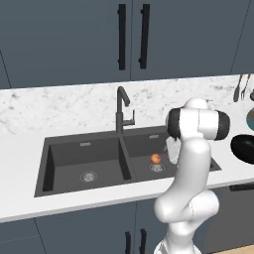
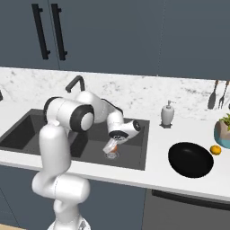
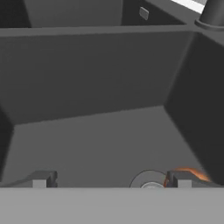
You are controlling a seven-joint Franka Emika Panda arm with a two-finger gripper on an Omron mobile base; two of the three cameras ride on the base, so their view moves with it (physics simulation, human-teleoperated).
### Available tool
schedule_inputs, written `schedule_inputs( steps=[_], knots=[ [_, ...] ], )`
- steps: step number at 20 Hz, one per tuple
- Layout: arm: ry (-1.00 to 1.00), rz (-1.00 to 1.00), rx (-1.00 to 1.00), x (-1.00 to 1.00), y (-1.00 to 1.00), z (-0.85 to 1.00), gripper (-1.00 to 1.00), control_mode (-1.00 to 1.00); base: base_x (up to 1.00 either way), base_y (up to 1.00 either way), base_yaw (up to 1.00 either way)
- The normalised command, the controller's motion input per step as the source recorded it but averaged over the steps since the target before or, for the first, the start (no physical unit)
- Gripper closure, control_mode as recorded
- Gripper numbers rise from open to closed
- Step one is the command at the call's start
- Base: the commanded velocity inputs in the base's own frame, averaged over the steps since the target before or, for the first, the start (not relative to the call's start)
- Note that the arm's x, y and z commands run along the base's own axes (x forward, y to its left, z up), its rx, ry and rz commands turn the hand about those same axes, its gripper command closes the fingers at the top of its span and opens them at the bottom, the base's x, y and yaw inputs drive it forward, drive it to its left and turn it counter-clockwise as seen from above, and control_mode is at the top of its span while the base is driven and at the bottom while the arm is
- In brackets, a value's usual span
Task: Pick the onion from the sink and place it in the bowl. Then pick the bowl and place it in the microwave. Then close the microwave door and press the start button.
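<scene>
The onion (image 1: 156, 158) is a small orange-brown ball lying in the right basin of the dark grey sink (image 1: 64, 149), just above the round drain (image 1: 157, 167). My gripper (image 2: 110, 147) reaches down into that basin, right beside the onion (image 2: 115, 147). In the hand view the gripper (image 3: 109, 179) is open, and the onion (image 3: 193, 173) peeks out behind the right fingertip (image 3: 177, 178), not between the two tips. The shallow black bowl (image 2: 191, 159) sits on the counter right of the sink, apart from the gripper. The microwave and its door are out of view.
A tall dark faucet (image 1: 121, 111) rises behind the divider between the basins. A soap dispenser (image 2: 167, 113) stands at the back right of the sink. A small orange fruit (image 2: 216, 150) and a potted plant (image 2: 223, 130) sit beyond the bowl. Utensils (image 2: 216, 99) hang on the wall.
</scene>
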Motion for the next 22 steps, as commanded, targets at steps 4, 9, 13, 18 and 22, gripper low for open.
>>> schedule_inputs(
  steps=[4, 9, 13, 18, 22],
  knots=[
    [0.0, 0.02, 0.0, 0.38, 0.01, -0.5, -1.0, -1.0, 0.0, 0.0, 0.0],
    [0.0, 0.05, 0.0, 0.06, 0.0, -0.47, -1.0, -1.0, 0.0, 0.0, 0.0],
    [0.0, 0.06, 0.0, 0.28, 0.01, -0.42, -1.0, -1.0, 0.0, 0.0, 0.0],
    [0.0, 0.01, 0.0, 0.33, 0.03, -0.19, -1.0, -1.0, 0.0, 0.0, 0.0],
    [-0.03, 0.0, 0.0, 0.18, -0.03, -0.13, -1.0, -1.0, 0.0, 0.0, 0.0]
  ],
)
